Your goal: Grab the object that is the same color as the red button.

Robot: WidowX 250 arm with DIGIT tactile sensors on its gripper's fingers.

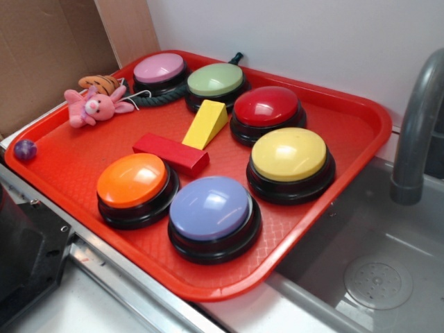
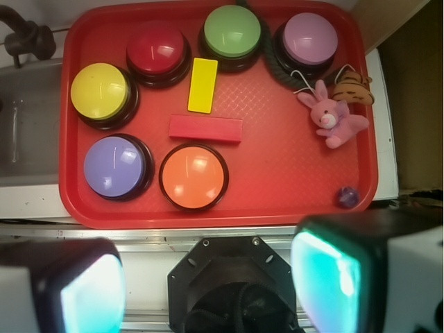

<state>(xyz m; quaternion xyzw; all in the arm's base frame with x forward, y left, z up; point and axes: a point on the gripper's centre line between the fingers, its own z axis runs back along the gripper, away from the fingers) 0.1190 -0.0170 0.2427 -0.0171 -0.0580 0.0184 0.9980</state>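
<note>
I see my jaws spread wide and holding nothing, above the bench short of the near rim of the large red plastic tray. The long flat red rectangular block lies mid-tray, between the orange dome button and the yellow wedge block. The glossy red dome button sits toward the tray's far edge.
</note>
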